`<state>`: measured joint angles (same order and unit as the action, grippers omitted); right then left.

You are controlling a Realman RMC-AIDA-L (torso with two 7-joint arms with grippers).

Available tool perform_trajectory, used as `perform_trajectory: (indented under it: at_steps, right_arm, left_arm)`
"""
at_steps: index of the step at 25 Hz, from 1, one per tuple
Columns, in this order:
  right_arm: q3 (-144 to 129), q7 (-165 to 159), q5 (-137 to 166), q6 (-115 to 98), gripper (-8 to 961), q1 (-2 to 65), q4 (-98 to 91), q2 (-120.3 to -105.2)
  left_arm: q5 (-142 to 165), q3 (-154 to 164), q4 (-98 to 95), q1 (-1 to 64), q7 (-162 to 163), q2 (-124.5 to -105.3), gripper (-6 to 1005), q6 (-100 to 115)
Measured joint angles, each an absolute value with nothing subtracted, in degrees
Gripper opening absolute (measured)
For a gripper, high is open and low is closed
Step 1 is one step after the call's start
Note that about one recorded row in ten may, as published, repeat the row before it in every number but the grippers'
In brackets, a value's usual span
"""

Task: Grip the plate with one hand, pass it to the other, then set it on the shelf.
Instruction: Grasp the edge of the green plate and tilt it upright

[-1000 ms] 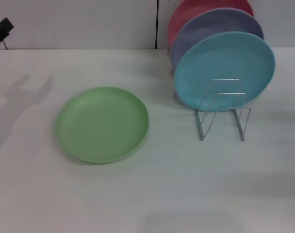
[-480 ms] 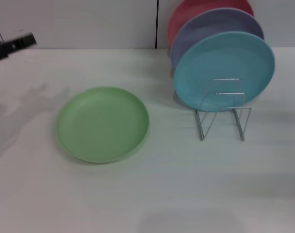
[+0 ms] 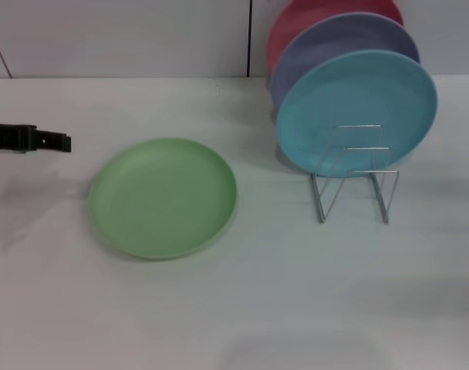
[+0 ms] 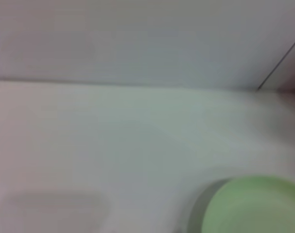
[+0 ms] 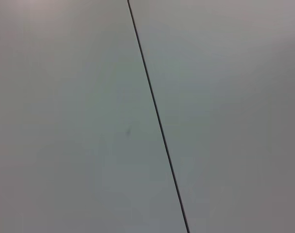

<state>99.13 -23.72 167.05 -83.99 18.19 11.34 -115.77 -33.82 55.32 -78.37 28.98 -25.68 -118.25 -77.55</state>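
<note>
Looking down from the head view, the plate point(image 3: 163, 197) lies flat on the table point(image 3: 234, 308), left of centre, and the left gripper point(image 3: 53, 142) reaches in from the left edge, pointing right toward it. The plate sits to the gripper's right and a little nearer — close by, not touching, with bare table between the tip and the plate's left rim. Only a dark, slim tip shows, so whether its fingers are spread or closed I cannot tell; nothing appears to be in its hold. The shelf point(image 3: 355, 173) stands well to the right, its front loops free, with a blue plate point(image 3: 356, 100) upright in it, a lavender plate point(image 3: 327, 46) behind that and a red plate point(image 3: 296, 23) farthest back. The right arm is nowhere in this view, so the left is clearly the nearer one for the first grip. A round plate has no long axis; the left rim facing the gripper looks the natural place to take it.

From the left wrist view, the plate shows as a green curve point(image 4: 254, 206) at one corner, with table around it — no fingers visible here.

From the right wrist view, only a pale surface with a dark seam; that arm looks parked away from the work.
</note>
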Motion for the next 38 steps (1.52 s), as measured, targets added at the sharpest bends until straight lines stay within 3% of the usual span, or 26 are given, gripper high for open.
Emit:
perform_trajectory:
  at_steps: [16,38]
  right_arm:
    - [98.96,-21.93,167.17,-84.59,724,18.35,11.34,-115.89]
    - [98.22,-21.94,167.17,-85.56,723,18.69,11.34,-115.50]
  left_arm:
    - [-21.38,63.71,-77.09,36.10,-15.16,-118.48,827,-84.08]
    - [-18.20,63.38,-59.99,45.21,-9.82,-118.39,825,-79.01]
